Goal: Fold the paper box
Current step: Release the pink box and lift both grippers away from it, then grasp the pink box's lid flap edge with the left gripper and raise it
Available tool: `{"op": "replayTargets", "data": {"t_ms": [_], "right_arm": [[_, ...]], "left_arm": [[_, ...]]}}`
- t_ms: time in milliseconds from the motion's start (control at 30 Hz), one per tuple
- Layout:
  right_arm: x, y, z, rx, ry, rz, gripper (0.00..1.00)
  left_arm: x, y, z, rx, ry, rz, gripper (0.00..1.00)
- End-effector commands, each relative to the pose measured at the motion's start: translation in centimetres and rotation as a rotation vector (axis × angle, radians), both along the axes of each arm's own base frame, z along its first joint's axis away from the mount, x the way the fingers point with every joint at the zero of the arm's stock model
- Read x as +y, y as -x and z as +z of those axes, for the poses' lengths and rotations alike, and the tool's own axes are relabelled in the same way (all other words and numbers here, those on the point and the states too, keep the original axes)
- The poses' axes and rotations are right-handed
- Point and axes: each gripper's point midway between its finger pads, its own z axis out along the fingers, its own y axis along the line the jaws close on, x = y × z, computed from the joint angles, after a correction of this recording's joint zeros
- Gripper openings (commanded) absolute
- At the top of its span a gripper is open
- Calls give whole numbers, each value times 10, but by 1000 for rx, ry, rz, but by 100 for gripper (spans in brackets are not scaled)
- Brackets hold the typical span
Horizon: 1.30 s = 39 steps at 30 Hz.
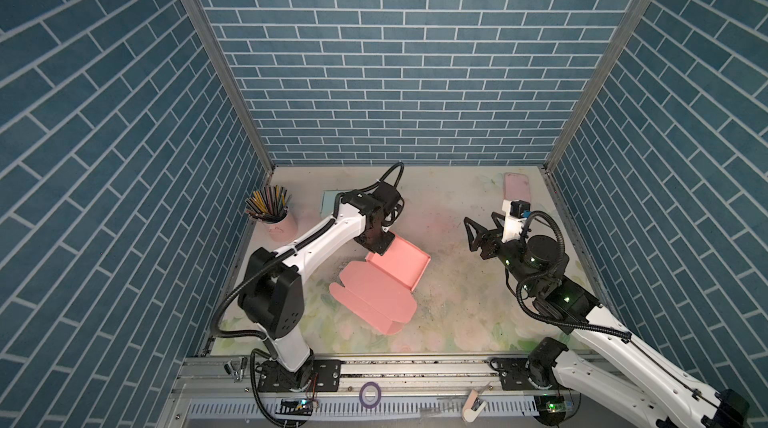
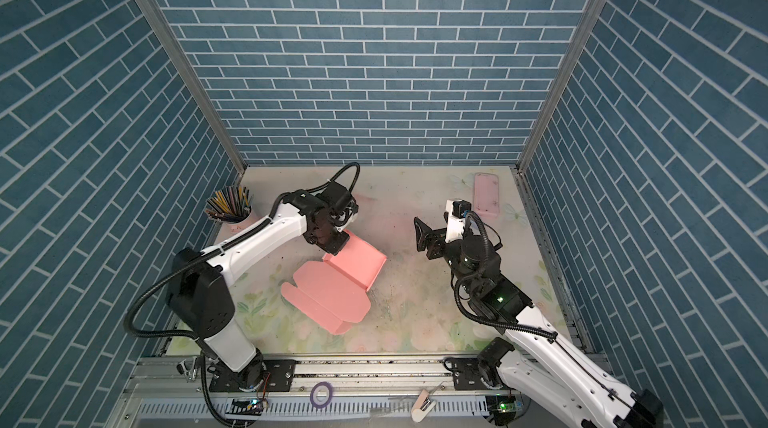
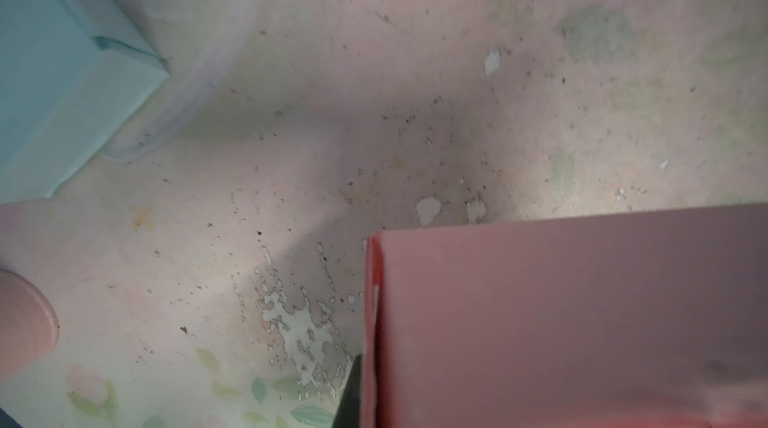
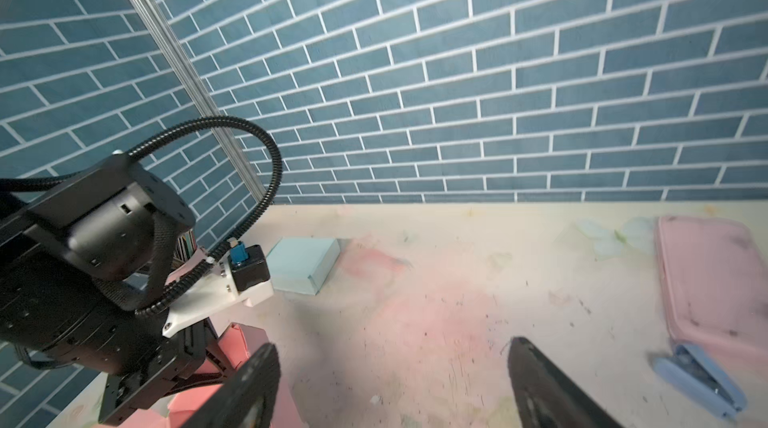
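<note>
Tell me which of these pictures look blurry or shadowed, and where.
Left wrist view: soft all over, the box out of focus up close, a broad shadow across the table. Right wrist view: the wall fairly clear, the right gripper blurred near the lens. Both top views: crisp and evenly lit.
</note>
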Motion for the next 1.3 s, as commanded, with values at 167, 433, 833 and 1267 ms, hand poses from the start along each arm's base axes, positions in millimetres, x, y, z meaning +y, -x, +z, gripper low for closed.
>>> {"op": "replayTargets", "data": {"t_ms": [167,433,833,1267], "right_arm": [[10,-4,-51,160,-85,59,86],[-1,-10,-63,176,-67,21,85],[-21,-9,-59,151,-25,-44,84],[21,-4,-108,314,61,177,83]], "left_arm": [[4,41,-40,294,-175,-151,3],[-11,34,-80,320,-204,-184,8],[-17,31,-76,286,-172,-161,19],[40,74,74,-89,-10,190,97]]}}
